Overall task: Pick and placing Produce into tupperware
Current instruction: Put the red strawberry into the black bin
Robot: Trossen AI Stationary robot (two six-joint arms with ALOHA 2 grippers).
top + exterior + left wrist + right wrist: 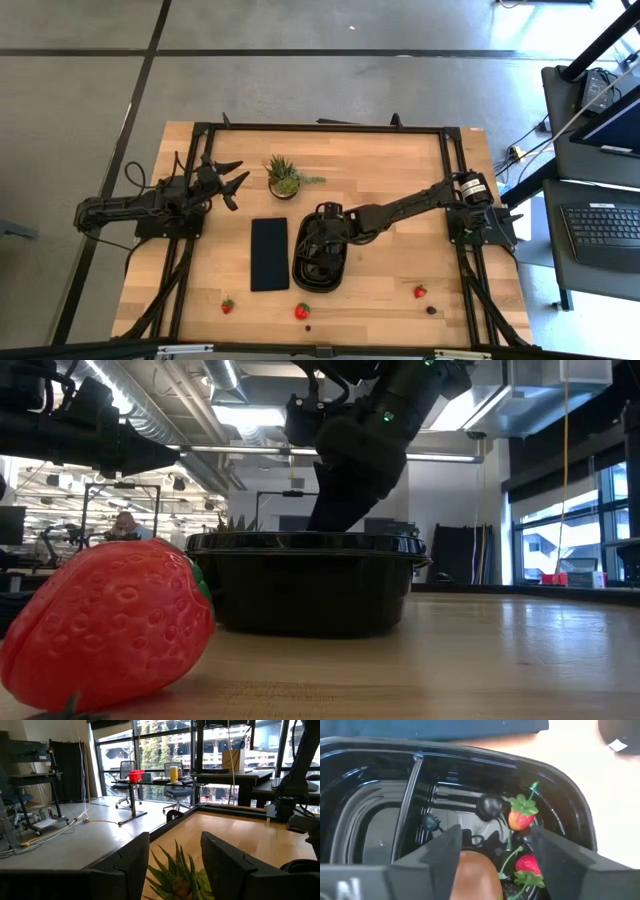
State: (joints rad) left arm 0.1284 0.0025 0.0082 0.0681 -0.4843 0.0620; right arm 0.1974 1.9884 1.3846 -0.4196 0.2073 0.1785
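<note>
I have the right gripper (318, 243) down over the black tupperware (333, 272) at the middle of the table, reaching in from the right. In the right wrist view its two fingers (442, 851) stand apart on either side of a brown oval fruit (475, 877) — whether they press it I cannot tell from here. Inside the container beyond it lie two strawberries (522, 815) with green tops and a dark round berry (489, 806). A flat dark panel (269, 253) lies just beside the tupperware on its left. More produce sits on the bare wood along the near edge: one strawberry (228, 305) to the left, another (302, 311) just in front of the container with a tiny dark berry (308, 325) beside it, a third strawberry (420, 291) to the right and a dark berry (431, 310) near it. My left gripper (238, 183) waits with jaws spread — pointing toward the spiky potted plant (285, 177), clear of it.
</note>
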